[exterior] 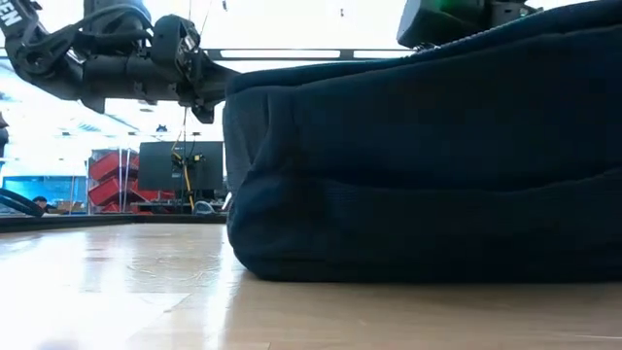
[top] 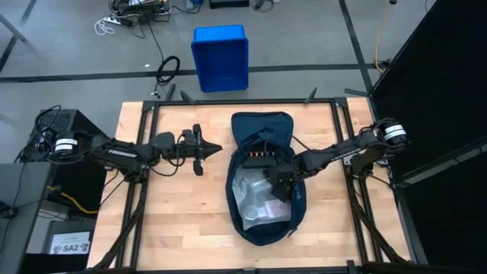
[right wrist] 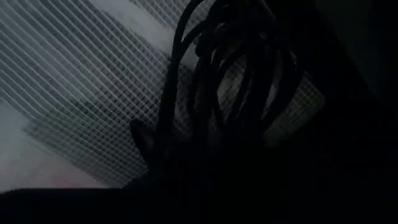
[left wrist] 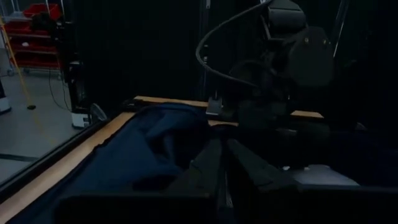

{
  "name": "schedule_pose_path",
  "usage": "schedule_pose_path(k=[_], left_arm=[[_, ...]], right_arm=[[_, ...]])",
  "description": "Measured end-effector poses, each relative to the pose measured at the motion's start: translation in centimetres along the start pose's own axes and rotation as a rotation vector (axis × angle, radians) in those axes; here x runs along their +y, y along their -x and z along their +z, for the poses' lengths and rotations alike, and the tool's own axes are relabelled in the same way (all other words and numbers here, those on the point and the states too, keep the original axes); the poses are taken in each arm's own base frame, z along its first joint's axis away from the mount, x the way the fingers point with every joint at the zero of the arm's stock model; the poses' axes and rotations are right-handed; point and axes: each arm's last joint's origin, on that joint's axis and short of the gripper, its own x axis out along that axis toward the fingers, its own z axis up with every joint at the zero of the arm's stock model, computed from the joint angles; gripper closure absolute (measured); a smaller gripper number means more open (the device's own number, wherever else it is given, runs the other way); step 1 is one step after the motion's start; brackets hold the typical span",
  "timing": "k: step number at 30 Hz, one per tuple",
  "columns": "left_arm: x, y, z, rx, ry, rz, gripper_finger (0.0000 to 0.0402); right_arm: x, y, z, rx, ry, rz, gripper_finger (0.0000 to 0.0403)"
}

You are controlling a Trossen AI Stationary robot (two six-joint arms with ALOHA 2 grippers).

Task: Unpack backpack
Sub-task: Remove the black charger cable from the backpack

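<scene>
The dark navy backpack (top: 262, 129) lies open-side up in the middle of the wooden table, its underside resting on the boards (exterior: 418, 165). Inside it lies a pale see-through mesh pouch (top: 255, 202). My right gripper (top: 280, 186) reaches down into the open backpack from the right, over the pouch. Its wrist view shows a coil of black cable (right wrist: 217, 81) on the white mesh pouch (right wrist: 81, 93), close in front. My left gripper (top: 215, 149) is shut and level, just left of the backpack's left side (left wrist: 143, 149), with nothing between its fingers.
A bright blue plastic bin (top: 220, 57) stands on the floor beyond the table's far edge. Bare wood (top: 167, 221) lies left of the backpack. Black frame rails (top: 144, 152) run along the table's left and right sides. A black curtain (top: 441, 76) hangs at the right.
</scene>
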Motion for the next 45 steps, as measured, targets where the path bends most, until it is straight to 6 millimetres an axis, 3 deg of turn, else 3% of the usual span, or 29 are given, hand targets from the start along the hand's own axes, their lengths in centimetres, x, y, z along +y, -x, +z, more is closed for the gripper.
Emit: schedule_pose_path(k=[4, 10, 18, 24, 30, 33, 38, 45], left_arm=[[0.0, -0.2, -0.3, 0.006, 0.003, 0.001, 0.0402], [0.0, -0.2, -0.3, 0.009, 0.018, -0.001, 0.0402], [-0.1, -0.2, -0.4, 0.017, 0.032, -0.042, 0.0402], [-0.1, -0.2, -0.4, 0.021, 0.038, -0.047, 0.0402], [-0.3, -0.2, -0.5, 0.031, 0.04, -0.055, 0.0402], [-0.3, -0.2, -0.5, 0.032, 0.04, -0.056, 0.0402], [-0.5, -0.2, -0.5, 0.033, 0.041, -0.065, 0.0402], [-0.6, -0.2, -0.5, 0.034, 0.041, -0.07, 0.0402]], right_arm=[[0.2, 0.3, 0.6, -0.045, 0.01, 0.05, 0.039], [1.6, 2.1, 2.3, -0.242, 0.035, 0.237, 0.04], [2.1, 6.5, 3.7, -0.533, 0.086, 0.372, 0.0402], [0.5, 10.0, 3.2, -0.677, 0.083, 0.227, 0.0403], [-2.6, 14.9, 1.3, -0.736, -0.034, -0.128, 0.0403], [-4.3, 15.2, 0.2, -0.691, -0.112, -0.268, 0.0403], [-7.0, 14.1, -1.7, -0.466, -0.252, -0.466, 0.0403], [-8.3, 12.2, -3.0, -0.079, -0.363, -0.621, 0.04]])
